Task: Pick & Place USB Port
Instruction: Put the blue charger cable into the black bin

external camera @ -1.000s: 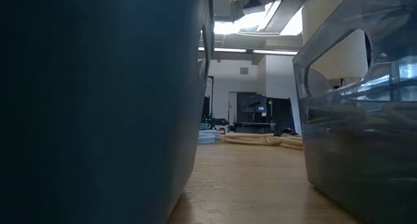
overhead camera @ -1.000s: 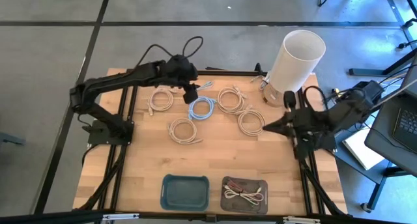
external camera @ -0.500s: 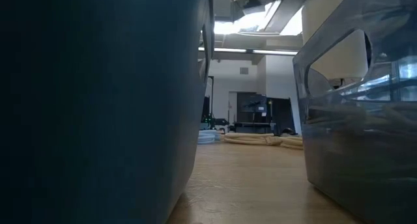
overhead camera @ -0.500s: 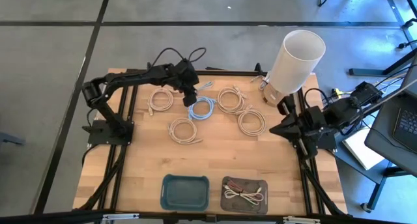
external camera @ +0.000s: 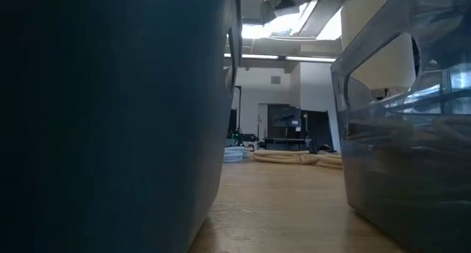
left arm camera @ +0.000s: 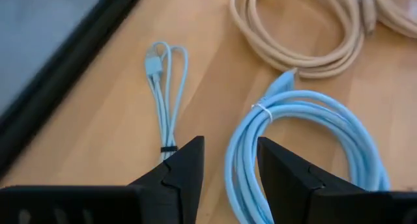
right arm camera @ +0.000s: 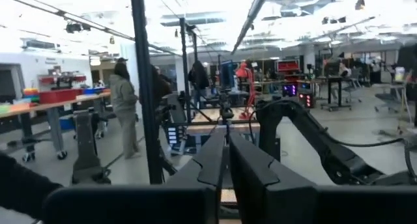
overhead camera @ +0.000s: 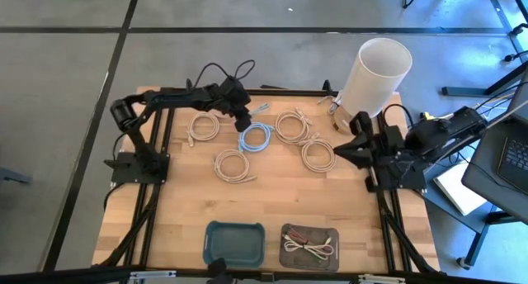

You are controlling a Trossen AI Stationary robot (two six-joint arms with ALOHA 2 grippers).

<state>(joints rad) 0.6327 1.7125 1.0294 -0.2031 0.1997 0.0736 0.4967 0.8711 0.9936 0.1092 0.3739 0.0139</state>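
A thin light-blue cable [left arm camera: 163, 87], folded and tied, with a plug at its far end, lies flat on the wooden table [overhead camera: 272, 201] near the far edge [overhead camera: 260, 108]. Beside it lies a thicker blue cable coil [left arm camera: 313, 133] [overhead camera: 256, 138]. My left gripper [left arm camera: 228, 146] [overhead camera: 245, 121] hangs open low over the table and slants down. One finger stands by the thin cable's tie and the other at the blue coil's edge. My right gripper [right arm camera: 227, 146] [overhead camera: 337, 151] is raised at the right side, points level into the room, and is shut on nothing.
Several beige cable coils [overhead camera: 233, 164] [overhead camera: 318, 154] [overhead camera: 202, 127] lie around the blue one. A white cylinder [overhead camera: 375, 73] stands at the far right corner. At the near edge are a blue tray [overhead camera: 235, 243] and a clear tray [overhead camera: 309, 243] holding cables.
My left gripper has sunk toward the table onto the spot between the thin light-blue cable and the blue coil, its arm folding lower. My right arm has shifted a little toward the far edge and tipped its gripper up. No cable has moved.
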